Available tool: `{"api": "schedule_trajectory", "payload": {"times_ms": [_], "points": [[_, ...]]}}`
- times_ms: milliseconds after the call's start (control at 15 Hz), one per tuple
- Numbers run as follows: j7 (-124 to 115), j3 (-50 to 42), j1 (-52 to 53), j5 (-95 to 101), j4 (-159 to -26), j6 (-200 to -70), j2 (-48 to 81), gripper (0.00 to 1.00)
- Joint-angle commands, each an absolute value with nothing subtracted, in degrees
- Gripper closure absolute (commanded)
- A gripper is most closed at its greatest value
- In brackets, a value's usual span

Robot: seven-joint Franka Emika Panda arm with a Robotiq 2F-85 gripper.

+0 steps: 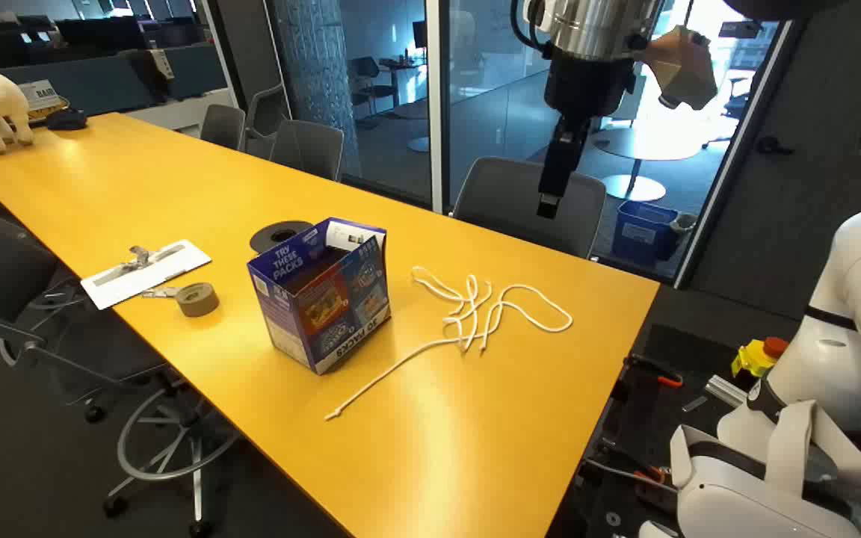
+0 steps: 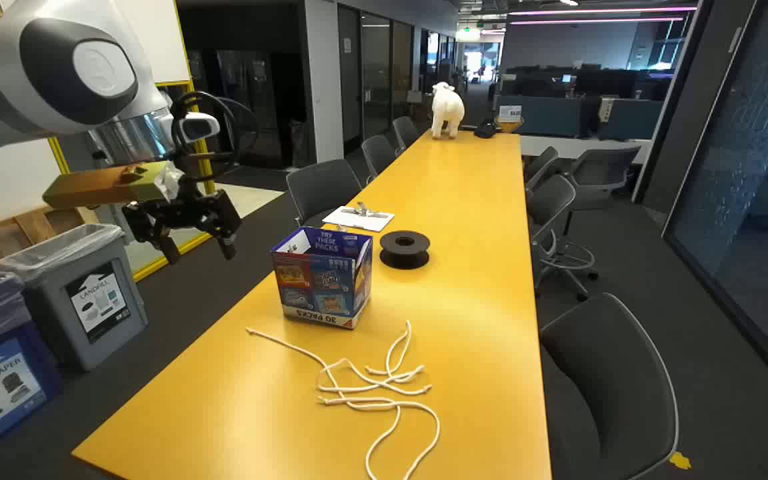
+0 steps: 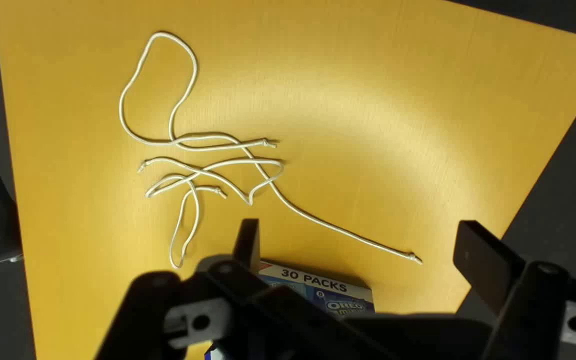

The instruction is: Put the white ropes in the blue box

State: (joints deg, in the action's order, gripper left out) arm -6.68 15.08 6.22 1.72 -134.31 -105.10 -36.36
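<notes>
1. The gripper [image 3: 360, 240] hangs well above the table [image 1: 513, 433], pointing down, its jaws wide apart with nothing between them. It is probably held so to come down on a rope.
2. The white ropes [image 3: 240, 161] lie slack and flat between the blue box [image 2: 323, 283] and the short edge by the robot arm [image 1: 826, 359]. Their loops sit nearer the long edge facing the glass wall [image 1: 494, 134]; one rope trails toward the opposite long edge, the other is bunched, and the two cross. Lifting one may drag its neighbour.
3. The blue box stands with its open top upward, near the ropes but apart from them, likely so that limp cord can be lowered in. No rope hangs over its rim.
4. The smooth yellow table carries soft glare. A black spool [image 2: 405, 259] stands just behind the box; a clipboard [image 1: 150, 270] and a tape roll [image 1: 197, 300] lie by the long edge opposite the glass, seemingly out of the way.
5. Dark chairs [image 2: 614, 380] line both long edges; a toy sheep [image 2: 449, 110] stands at the far short edge.
</notes>
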Motion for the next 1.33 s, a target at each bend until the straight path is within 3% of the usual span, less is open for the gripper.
{"api": "schedule_trajectory", "payload": {"times_ms": [0, 533, 1267], "points": [[-7.25, 14.23, 7.36, 2.33, -133.89, -104.98, -36.17, 0.00], [-12.85, 14.02, 4.78, 2.23, -135.17, -108.87, -34.59, 0.00], [-38.30, 9.33, -5.80, 4.37, -133.22, -134.70, -6.69, 0.00]]}}
